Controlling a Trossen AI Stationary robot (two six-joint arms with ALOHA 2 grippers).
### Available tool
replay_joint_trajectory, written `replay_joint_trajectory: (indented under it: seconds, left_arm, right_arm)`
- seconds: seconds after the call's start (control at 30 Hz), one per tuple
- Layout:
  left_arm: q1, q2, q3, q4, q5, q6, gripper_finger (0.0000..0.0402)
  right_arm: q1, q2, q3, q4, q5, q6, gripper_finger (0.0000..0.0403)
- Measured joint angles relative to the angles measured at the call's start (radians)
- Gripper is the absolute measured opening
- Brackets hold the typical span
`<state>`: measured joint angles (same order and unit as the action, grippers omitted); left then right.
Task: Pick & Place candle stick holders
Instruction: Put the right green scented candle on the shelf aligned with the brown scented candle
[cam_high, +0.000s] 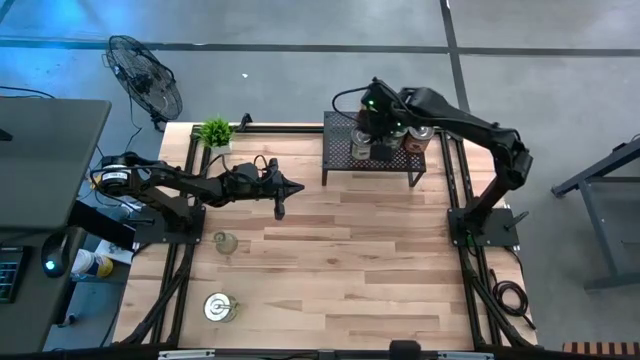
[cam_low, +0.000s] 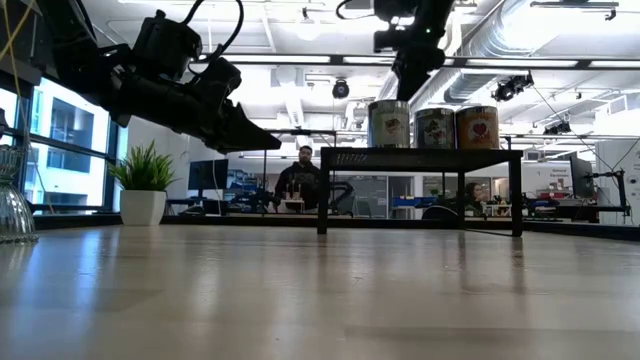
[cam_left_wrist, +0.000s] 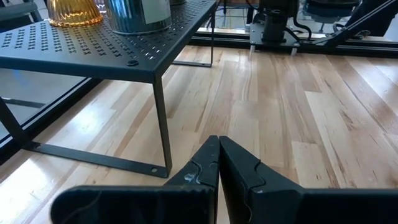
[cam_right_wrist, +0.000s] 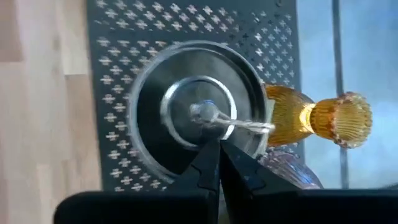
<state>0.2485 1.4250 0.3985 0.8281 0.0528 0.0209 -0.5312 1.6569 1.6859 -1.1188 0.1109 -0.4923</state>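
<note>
Item: candle stick holders, placed relative to the black mesh rack (cam_high: 375, 150).

On the rack: two silver holders (cam_low: 388, 124) and a copper one in a row, an amber glass holder (cam_right_wrist: 323, 117) and a pinkish one beside them.

Off the rack, on the tabletop (cam_high: 380, 270), well apart from it: a clear glass holder (cam_high: 225, 242) and a silver holder (cam_high: 219, 307). Judged mostly done; these two remain.

My right gripper (cam_right_wrist: 219, 144), pressed together and empty, hangs over a silver holder on the rack. My left gripper (cam_left_wrist: 219, 142), pressed together, hovers beside the rack.

Only the high view shows both leftovers; only the wrist views show glass colours.
</note>
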Motion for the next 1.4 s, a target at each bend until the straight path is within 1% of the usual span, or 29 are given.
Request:
replay_joint_trajectory:
  seconds: [0.27, 0.4, 0.67, 0.77, 0.83, 0.87, 1.0, 1.07, 1.17, 1.27, 1.4]
  left_arm:
    - [0.0, 0.0, 0.0, 0.0, 0.0, 0.0, 0.0005]
    - [0.0, 0.0, 0.0, 0.0, 0.0, 0.0, 0.0005]
    - [0.0, 0.0, 0.0, 0.0, 0.0, 0.0, 0.0005]
    - [0.0, 0.0, 0.0, 0.0, 0.0, 0.0, 0.0005]
    - [0.0, 0.0, 0.0, 0.0, 0.0, 0.0, 0.0005]
    - [0.0, 0.0, 0.0, 0.0, 0.0, 0.0, 0.0005]
    - [0.0, 0.0, 0.0, 0.0, 0.0, 0.0, 0.0005]
    - [0.0, 0.0, 0.0, 0.0, 0.0, 0.0, 0.0005]
    - [0.0, 0.0, 0.0, 0.0, 0.0, 0.0, 0.0005]
    - [0.0, 0.0, 0.0, 0.0, 0.0, 0.0, 0.0005]
    - [0.0, 0.0, 0.0, 0.0, 0.0, 0.0, 0.0005]
  right_arm:
    - [-0.018, 0.013, 0.0, 0.027, 0.059, 0.049, 0.0]
    - [-0.026, 0.013, 0.0, 0.033, 0.124, 0.076, 0.0]
    - [-0.04, 0.013, 0.0, 0.052, 0.154, 0.138, 0.0]
    - [-0.04, 0.007, 0.0, 0.072, 0.164, 0.135, 0.0]
    - [-0.035, -0.008, 0.002, 0.073, 0.146, 0.124, 0.0]
    - [-0.031, -0.019, 0.003, 0.073, 0.114, 0.113, 0.0]
    - [-0.013, -0.052, 0.005, 0.021, -0.12, 0.052, 0.0]
    - [0.001, -0.052, 0.005, -0.018, -0.175, 0.034, 0.0]
    - [0.022, -0.047, -0.004, -0.063, -0.195, 0.001, 0.0]
    - [0.031, -0.047, -0.031, -0.054, -0.194, -0.006, 0.0]
    - [0.032, -0.045, -0.058, -0.009, -0.15, -0.001, 0.0]
